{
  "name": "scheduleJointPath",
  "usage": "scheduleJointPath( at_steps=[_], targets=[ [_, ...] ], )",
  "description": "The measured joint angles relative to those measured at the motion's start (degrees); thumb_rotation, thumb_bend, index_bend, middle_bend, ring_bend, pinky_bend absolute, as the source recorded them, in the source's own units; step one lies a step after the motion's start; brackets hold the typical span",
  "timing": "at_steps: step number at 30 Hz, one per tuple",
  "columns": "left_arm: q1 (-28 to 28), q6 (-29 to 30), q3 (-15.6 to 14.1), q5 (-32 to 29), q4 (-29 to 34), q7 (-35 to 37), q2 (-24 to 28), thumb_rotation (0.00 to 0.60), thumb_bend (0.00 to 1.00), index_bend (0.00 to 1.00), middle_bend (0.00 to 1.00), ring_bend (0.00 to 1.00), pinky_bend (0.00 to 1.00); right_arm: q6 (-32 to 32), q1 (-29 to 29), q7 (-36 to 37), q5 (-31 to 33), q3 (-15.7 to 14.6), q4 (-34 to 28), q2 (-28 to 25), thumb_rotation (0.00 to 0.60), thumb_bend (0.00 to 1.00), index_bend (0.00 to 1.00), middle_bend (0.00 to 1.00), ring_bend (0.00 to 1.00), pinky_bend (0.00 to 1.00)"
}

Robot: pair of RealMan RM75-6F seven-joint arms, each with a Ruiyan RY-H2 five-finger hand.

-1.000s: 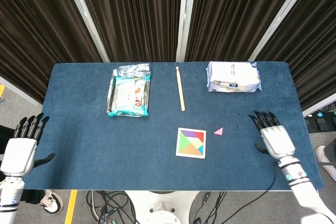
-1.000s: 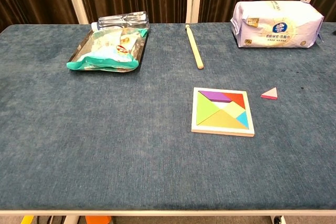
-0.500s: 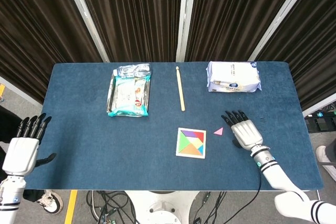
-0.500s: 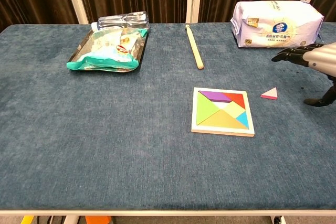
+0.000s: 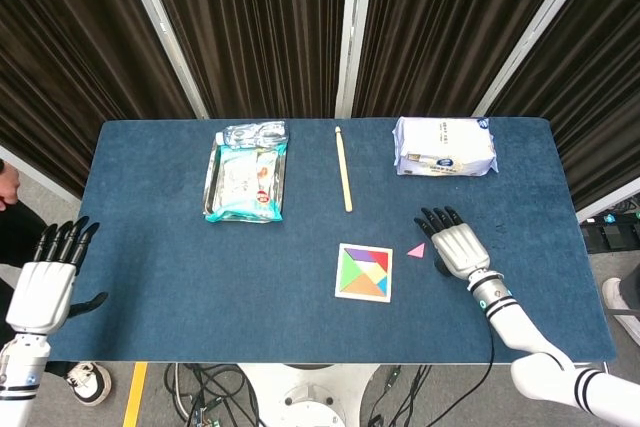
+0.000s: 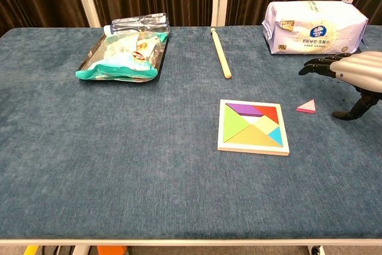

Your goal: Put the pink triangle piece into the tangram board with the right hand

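Pink triangle piece (image 6: 307, 107), small, flat on cloth, right hand (image 6: 349, 76) near

Little can be read here. The white tissue pack (image 6: 315, 27) at the far right of the desk (image 6: 119, 165) carries a round blue logo and a line of dark print on its front face, but the characters are too small to make out. The snack packet (image 6: 125, 52) lying in the tray (image 6: 89, 64) shows a small red-and-yellow mark, also illegible. Nothing else bears readable writing.
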State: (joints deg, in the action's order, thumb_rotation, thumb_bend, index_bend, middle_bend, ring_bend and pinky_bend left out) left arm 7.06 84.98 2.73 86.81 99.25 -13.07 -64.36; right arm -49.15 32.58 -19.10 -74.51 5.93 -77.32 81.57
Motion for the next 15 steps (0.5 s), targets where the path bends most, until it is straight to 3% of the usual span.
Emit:
scheduleJointPath(
  at_steps=[15],
  targets=[
    [0.1, -0.4, -0.1, -0.3, -0.2, 0.3, 0.0, 0.6, 0.0, 0.03, 0.0, 0.0, 0.0, 0.1, 1.4, 2.3, -0.2, -1.0, 1.4, 1.3, 0.6, 0.22, 0.3, 0.0, 0.0, 0.0]
  ],
)
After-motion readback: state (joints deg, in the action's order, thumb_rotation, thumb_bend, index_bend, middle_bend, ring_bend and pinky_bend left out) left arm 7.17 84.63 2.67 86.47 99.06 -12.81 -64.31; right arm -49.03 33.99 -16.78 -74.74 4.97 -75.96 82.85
